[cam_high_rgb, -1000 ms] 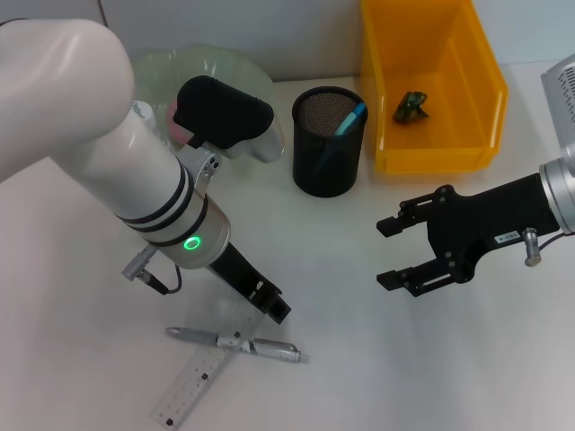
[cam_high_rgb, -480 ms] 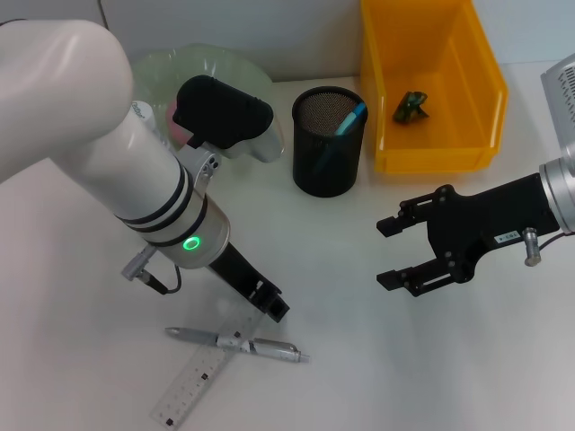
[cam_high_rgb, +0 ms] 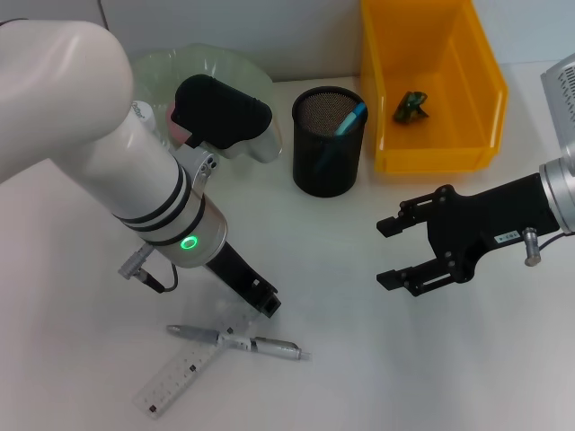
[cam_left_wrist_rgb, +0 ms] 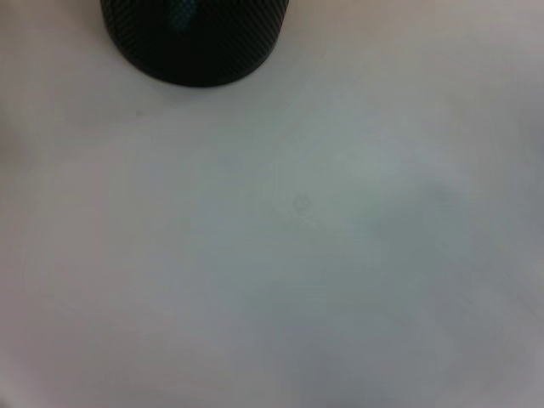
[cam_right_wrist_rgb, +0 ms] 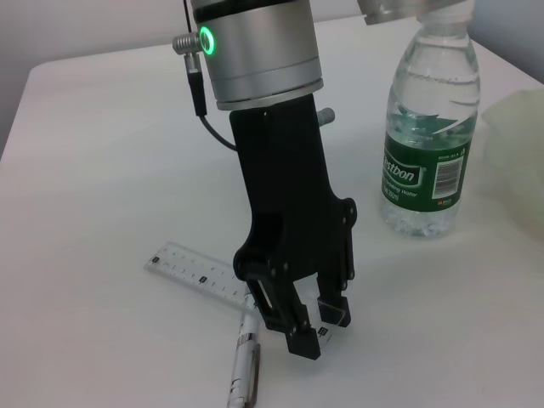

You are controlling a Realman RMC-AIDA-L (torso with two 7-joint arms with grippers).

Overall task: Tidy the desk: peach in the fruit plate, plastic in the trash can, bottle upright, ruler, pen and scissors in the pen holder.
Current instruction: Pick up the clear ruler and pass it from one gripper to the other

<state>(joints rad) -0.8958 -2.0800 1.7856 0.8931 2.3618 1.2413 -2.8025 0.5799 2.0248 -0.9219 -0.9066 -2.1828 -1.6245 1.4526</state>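
- Your left gripper (cam_high_rgb: 269, 306), fingers slightly apart, touches down on the ruler's (cam_high_rgb: 177, 378) far end, just beside the pen (cam_high_rgb: 238, 342).
- Your right gripper (cam_high_rgb: 392, 253) hovers open, far right.

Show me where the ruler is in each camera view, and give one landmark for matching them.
Head view: the ruler lies at the bottom left, under the pen, just below the left gripper.
Left wrist view: not in it; only the pen holder and bare desk show.
Right wrist view: the ruler lies behind the left gripper, which stands over it.
Shared landmark: the left gripper ties the head and right wrist views.
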